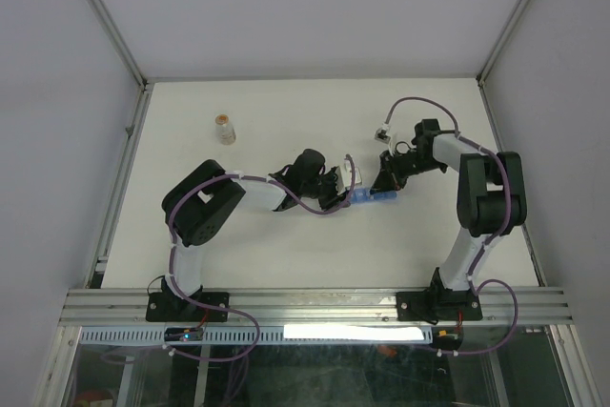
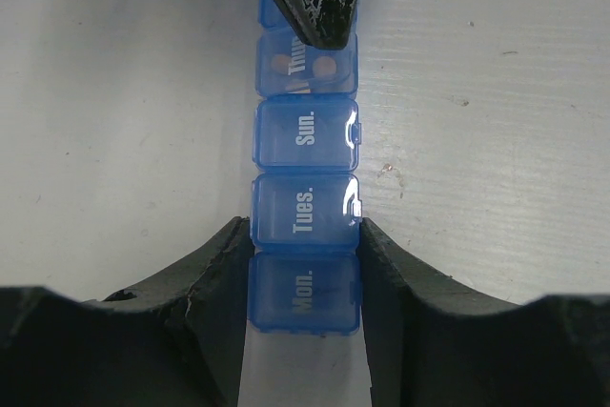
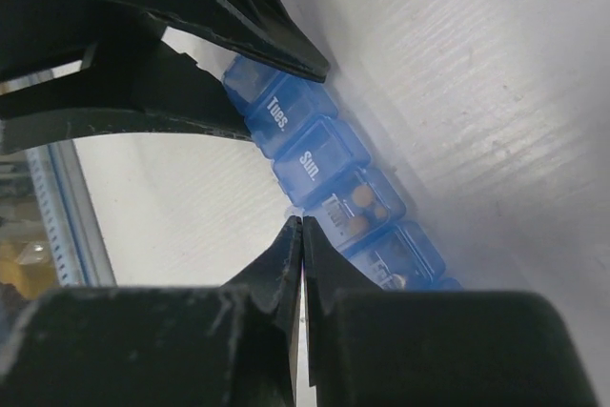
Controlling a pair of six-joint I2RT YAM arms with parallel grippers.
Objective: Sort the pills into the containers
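Observation:
The blue pill organiser [image 1: 375, 197] lies mid-table with all visible lids down. In the left wrist view the organiser [image 2: 305, 135] runs away from me, labelled Mon., Tues., Sun., Thu. My left gripper [image 2: 305, 228] grips its near end, with the fingers [image 2: 214, 274] pressed against both sides at Mon. and Tues. Tan round pills [image 2: 326, 66] show through the Thu. lid, and also in the right wrist view [image 3: 362, 197]. My right gripper [image 3: 301, 222] is shut, its tips at the edge of the Thu. compartment of the organiser [image 3: 319, 154]. I cannot tell whether it pinches the lid tab.
A small clear bottle [image 1: 225, 129] with tan contents stands upright at the back left, well away from both arms. The right gripper's tip [image 2: 319, 7] covers the organiser's far end in the left wrist view. The table's white walls rise at the back and sides.

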